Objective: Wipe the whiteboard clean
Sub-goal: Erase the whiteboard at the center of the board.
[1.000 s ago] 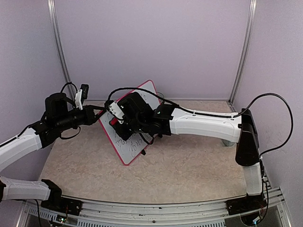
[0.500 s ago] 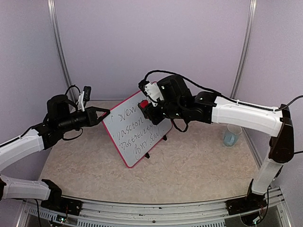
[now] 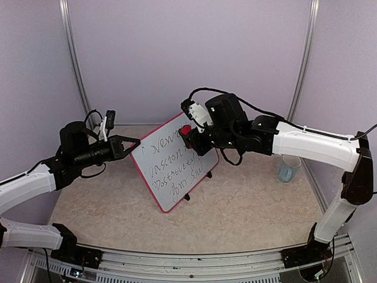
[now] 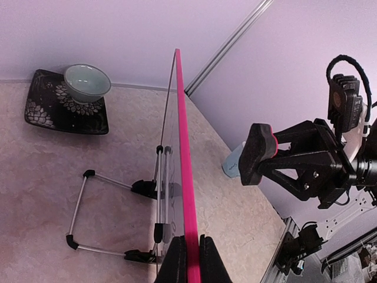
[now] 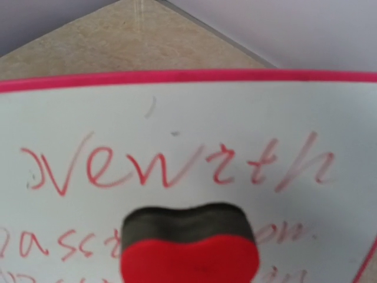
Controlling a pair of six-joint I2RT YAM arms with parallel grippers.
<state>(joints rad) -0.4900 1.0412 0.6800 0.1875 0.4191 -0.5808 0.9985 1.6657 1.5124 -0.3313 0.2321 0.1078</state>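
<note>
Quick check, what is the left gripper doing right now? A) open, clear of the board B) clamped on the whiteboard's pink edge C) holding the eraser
B: the left gripper is shut on the whiteboard frame, while the right gripper holds the eraser.

Bowl (image 4: 87, 82) on plate (image 4: 42, 111) (dark, patterned), cup (image 3: 285, 170)

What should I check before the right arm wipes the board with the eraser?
1. The left gripper clamps the whiteboard edge: ok.
2. The right gripper holds the eraser: ok.
3. The felt faces the board: ok.
4. The eraser touches the surface: not ok, a gap shows in the left wrist view.
5. The writing is wiped: not ok, several lines are there.
</note>
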